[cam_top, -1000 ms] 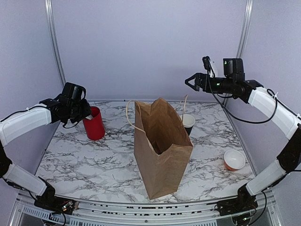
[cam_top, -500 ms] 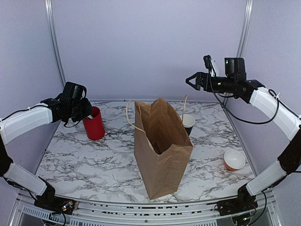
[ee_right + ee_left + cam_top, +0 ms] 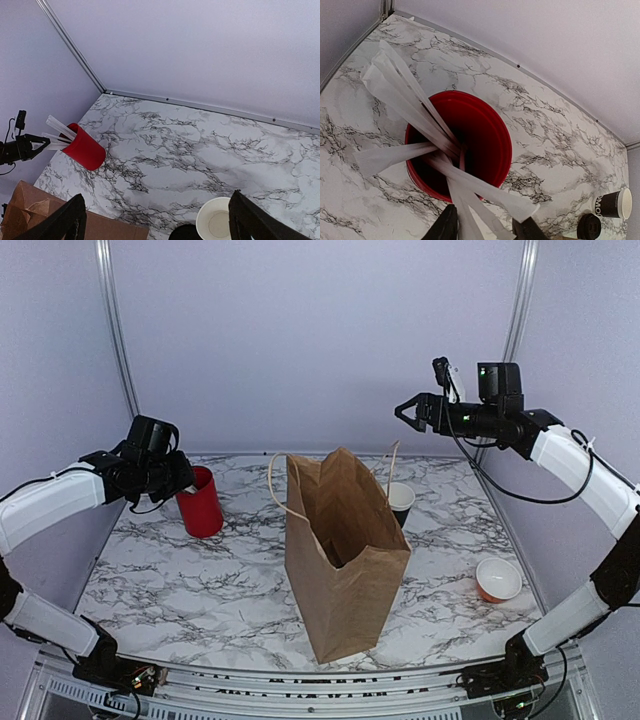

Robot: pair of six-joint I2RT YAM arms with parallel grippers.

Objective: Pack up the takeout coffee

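The takeout coffee cup is black with a white inside and stands open behind the brown paper bag. It also shows in the right wrist view and in the left wrist view. Its black lid lies on the table beside it, off the cup. My right gripper is open and empty, high above the cup. My left gripper is open at the red cup's rim, with white sticks between its jaws.
The bag stands upright and open in the middle, with its handles up. A small orange bowl sits at the right. The red cup stands at the back left. Walls close in the back and both sides.
My left gripper has shifted slightly left at the red cup. My right gripper has risen a little. Nothing on the table has moved.
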